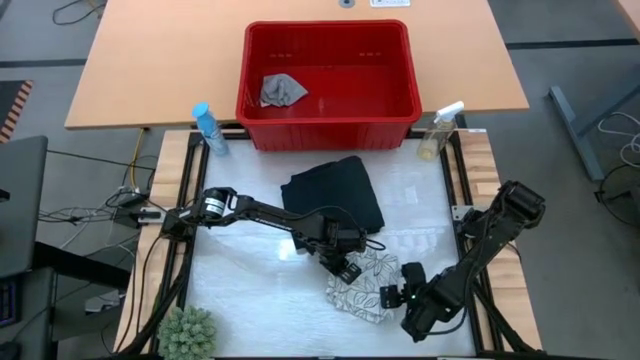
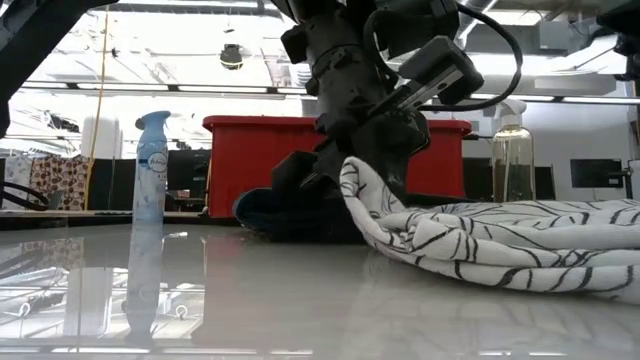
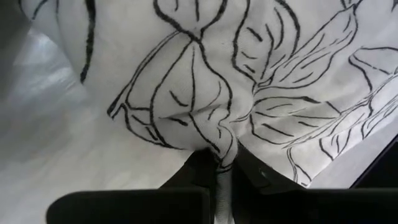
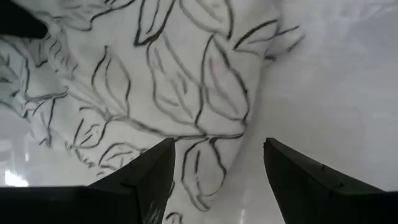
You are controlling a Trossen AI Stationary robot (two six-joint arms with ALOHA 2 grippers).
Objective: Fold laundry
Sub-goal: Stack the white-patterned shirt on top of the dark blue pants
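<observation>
The left pincer (image 1: pixel 347 268), pressed together on a raised fold of the white leaf-print cloth (image 1: pixel 365 285), holds that edge just off the surface (image 1: pixel 250 300) at the cloth's far-left corner. From there the cloth runs away toward the right pincer (image 1: pixel 397 297), which hovers spread over the opposite corner, its fingers (image 4: pixel 149 177) straddling the fabric without gripping it. The cloth's long axis lies between the two arms, so each is nearest its own end. The folded dark jeans (image 1: pixel 333 195) lie just behind; a small grey cloth (image 1: pixel 282 90) sits in the red basket (image 1: pixel 330 125) beyond.
</observation>
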